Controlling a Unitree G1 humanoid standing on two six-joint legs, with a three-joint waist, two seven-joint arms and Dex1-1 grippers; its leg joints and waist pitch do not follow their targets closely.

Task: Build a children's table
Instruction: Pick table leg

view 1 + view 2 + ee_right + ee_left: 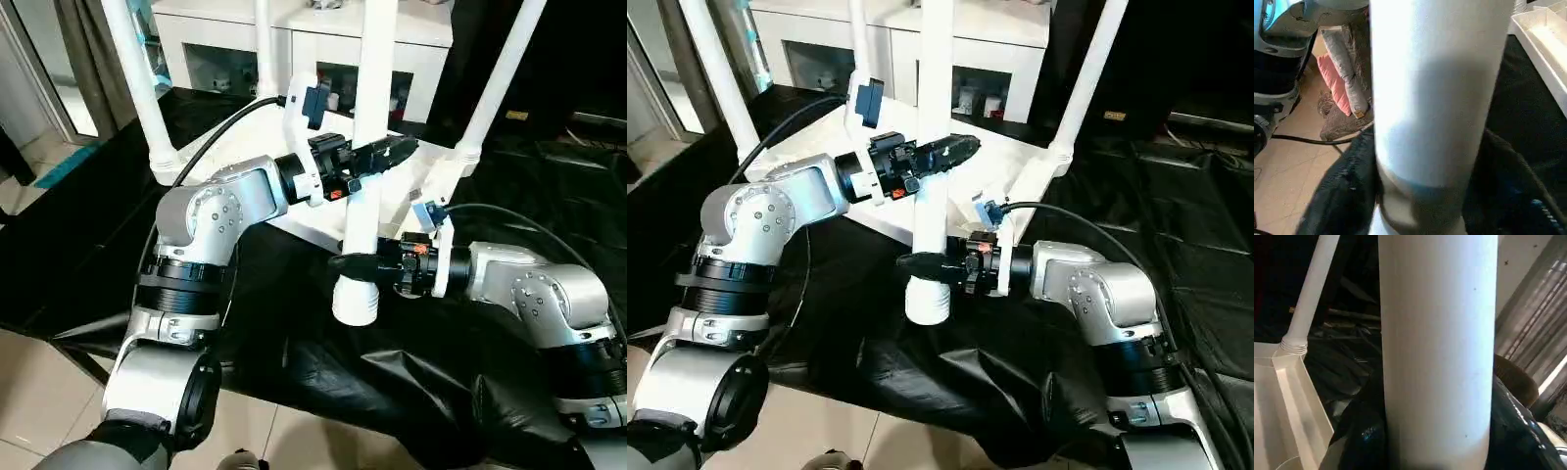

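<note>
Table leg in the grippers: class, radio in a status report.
Left gripper and right gripper both clamp the fourth leg, upright. Tabletop upside down, three legs fitted. No obstruction seen.

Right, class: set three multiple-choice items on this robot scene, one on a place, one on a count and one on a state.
1. Which gripper grips the near leg higher up?
A. left gripper
B. right gripper
C. both level

2. How many white table legs are in view?
A. two
B. three
C. four

3. How does the table top lie?
A. ribbed underside up
B. on its edge
C. right way up

Answers:
1 A: the left gripper clamps the near leg above the right gripper.
2 C: three legs rise from the other corners and the grippers hold the fourth.
3 A: the table top lies flat on the black sheet with its legs pointing up.
</note>
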